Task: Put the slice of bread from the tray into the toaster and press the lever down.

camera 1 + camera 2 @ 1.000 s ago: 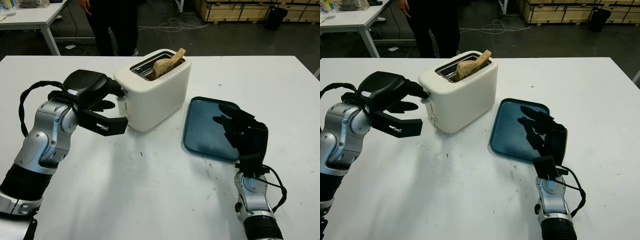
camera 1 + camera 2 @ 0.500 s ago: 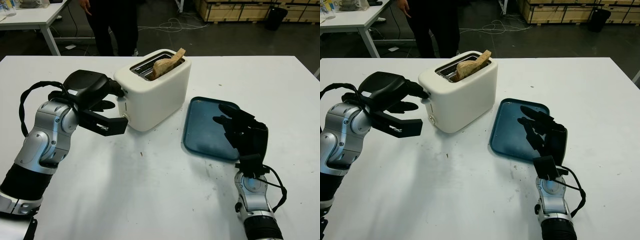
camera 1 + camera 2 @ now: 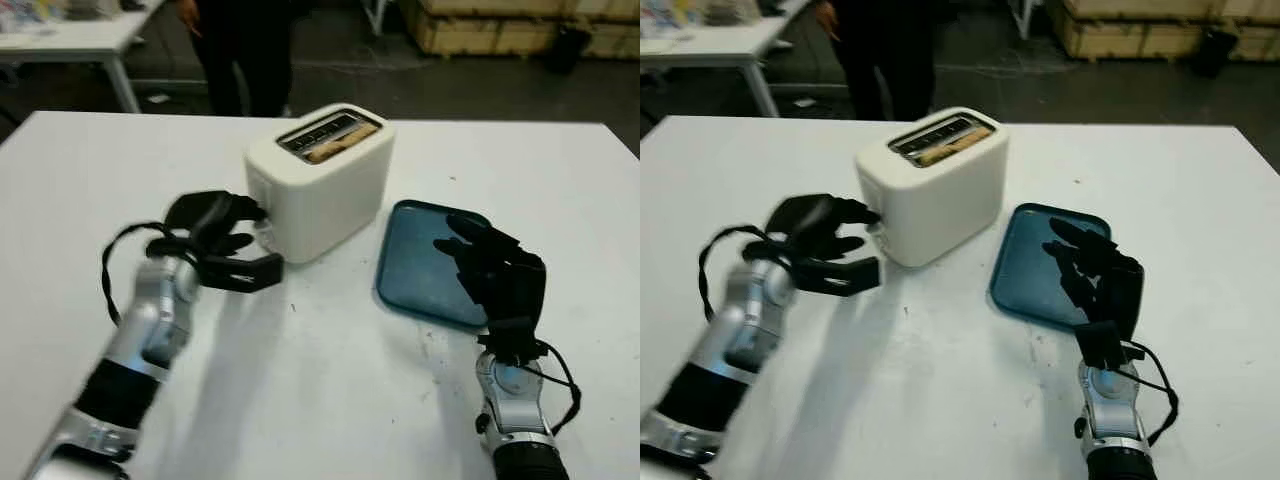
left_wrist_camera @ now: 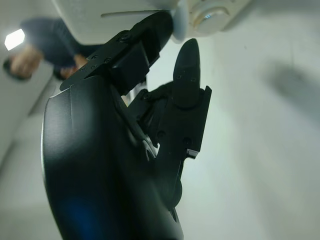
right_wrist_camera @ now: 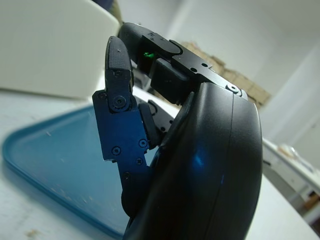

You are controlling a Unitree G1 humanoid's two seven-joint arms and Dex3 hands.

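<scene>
The white toaster (image 3: 330, 195) stands at the middle back of the table. The slice of bread (image 3: 325, 152) sits low in one of its slots, its top edge about level with the slot rim. My left hand (image 3: 262, 240) is open at the toaster's near left end, low down, with a fingertip (image 4: 185, 55) close to the white lever (image 4: 207, 15). The blue tray (image 3: 415, 270) lies to the right of the toaster with nothing on it. My right hand (image 3: 495, 270) is open and held upright over the tray's near right corner.
A person (image 3: 245, 50) in dark clothes stands behind the table's far edge. Another white table (image 3: 70, 35) is at the far left, and wooden crates (image 3: 500, 25) are at the far right. Bare white tabletop (image 3: 320, 380) lies between my arms.
The bread, which stuck up out of the slot, has sunk down into the toaster. My left hand has dropped lower along the toaster's end. The head view has shifted.
</scene>
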